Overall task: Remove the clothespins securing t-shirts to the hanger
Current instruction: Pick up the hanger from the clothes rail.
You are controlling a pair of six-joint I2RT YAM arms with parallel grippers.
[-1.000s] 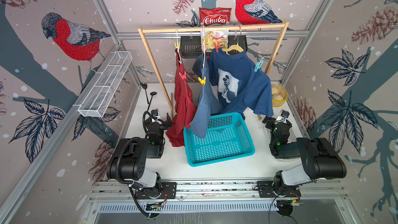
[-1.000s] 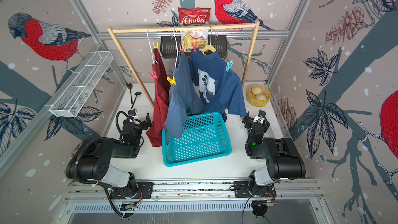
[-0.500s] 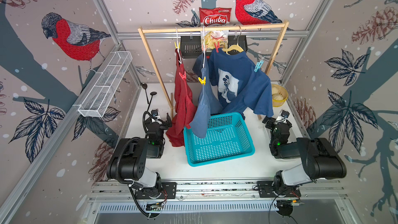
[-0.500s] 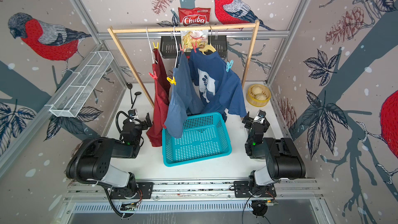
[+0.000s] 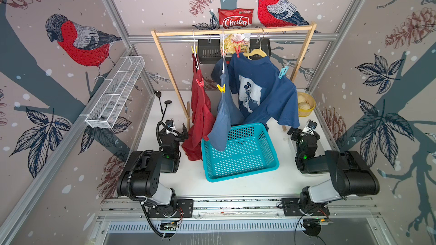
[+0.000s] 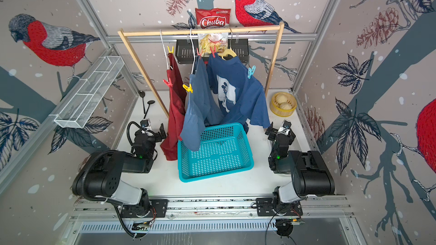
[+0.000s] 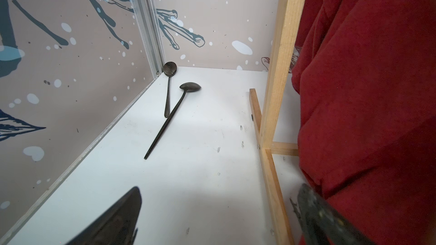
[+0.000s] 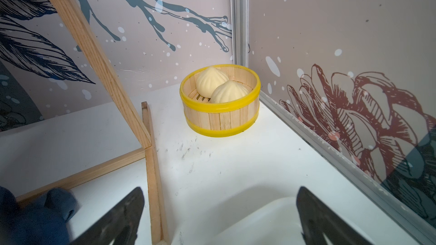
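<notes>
Clothespins (image 6: 187,88): I counted six in a top view, all clipped on, set along the hanger shoulders below the wooden rail (image 5: 233,31). The lower red pin (image 5: 200,82) sat on the dark red t-shirt (image 5: 200,116). The lower yellow pin (image 5: 221,88) sat on the medium blue t-shirt (image 5: 220,126). The light blue pin (image 5: 283,72) sat on the outer shoulder of the navy t-shirt (image 5: 262,83). The other three were up near the hooks. Handles appeared to point upward, across the sloping hanger arms. Left gripper (image 7: 219,199): jaws spread wide, holding nothing, low over the table (image 7: 188,185), just beside the dark red hem. Right gripper (image 8: 220,199): equally wide, empty, low by the rack's other foot, facing the bun steamer (image 8: 219,123). Every pin lay well above both grippers and toward the back wall. I judged the left arm nearer the lower red and yellow pins and the right arm nearer the light blue one. The teal basket (image 5: 236,156) stood between the arms, under the hems.
</notes>
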